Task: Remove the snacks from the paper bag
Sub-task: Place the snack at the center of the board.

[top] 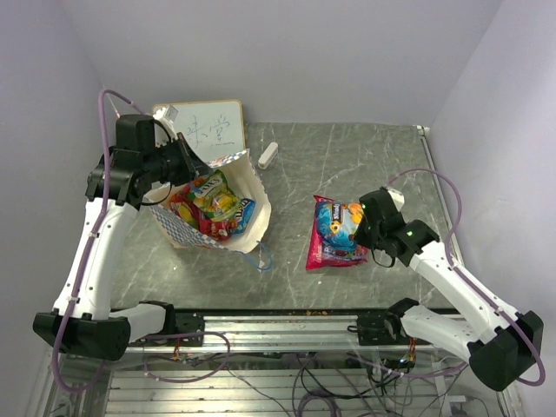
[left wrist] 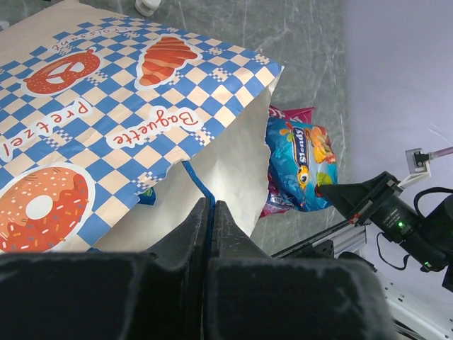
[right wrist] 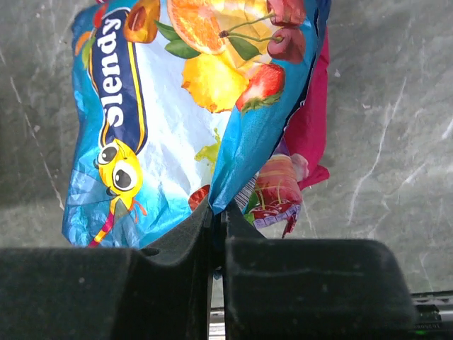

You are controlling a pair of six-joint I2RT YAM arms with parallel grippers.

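The paper bag (top: 252,195) stands upright at the left, mouth up, with several snack packets (top: 213,201) inside. My left gripper (top: 182,156) is shut on its blue cord handle (left wrist: 200,185) at the bag's far edge; the checked side (left wrist: 92,134) fills the left wrist view. The blue snack packet (top: 334,221) lies over the pink-red packet (top: 326,252) on the table at the centre right. My right gripper (top: 367,228) is shut on the blue packet's edge (right wrist: 233,163), and the pink-red packet (right wrist: 311,127) shows beneath it.
A white framed writing board (top: 208,122) leans at the back left behind the bag. A small white oblong block (top: 268,155) lies on the table behind the bag. The metal rail (top: 287,326) runs along the near edge.
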